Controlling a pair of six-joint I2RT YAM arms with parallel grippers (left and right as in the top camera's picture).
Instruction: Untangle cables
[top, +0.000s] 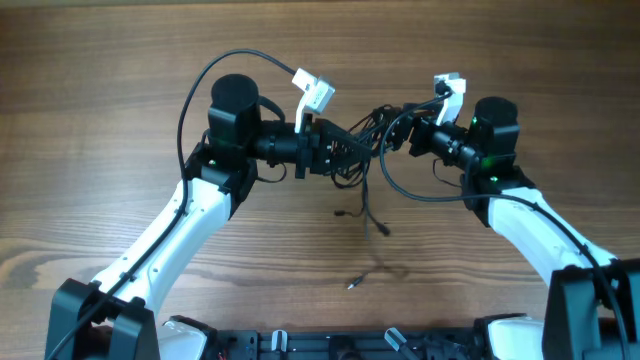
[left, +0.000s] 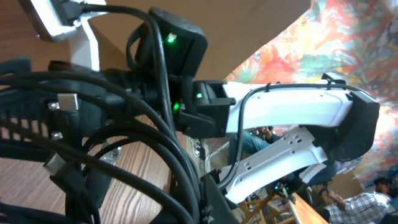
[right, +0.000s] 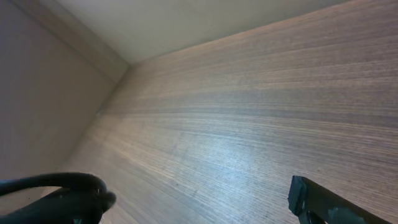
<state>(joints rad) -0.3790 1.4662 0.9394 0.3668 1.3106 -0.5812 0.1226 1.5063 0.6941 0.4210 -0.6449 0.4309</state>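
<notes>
The cables (top: 362, 138) form a black tangle held above the table between the two arms. My left gripper (top: 343, 152) is shut on the tangle's left side. In the left wrist view, thick black strands (left: 124, 140) and a silver plug (left: 65, 102) crowd the frame, and the left gripper (left: 200, 202) is pinched on them. One strand (top: 371, 212) dangles toward the table. A thin strand of the tangle with a plug (top: 364, 276) lies on the wood below. My right gripper (top: 402, 136) stands open at the tangle's right side. Its wrist view shows its fingers (right: 320, 200) wide apart over bare wood, and the right gripper (right: 199, 202) holds nothing.
The wooden table (top: 120, 120) spreads out on all sides of the arms. A black loop (top: 420, 193) sags under the right wrist. White camera mounts (top: 314, 92) sit on both wrists, and the arm bases (top: 300, 345) stand along the front edge.
</notes>
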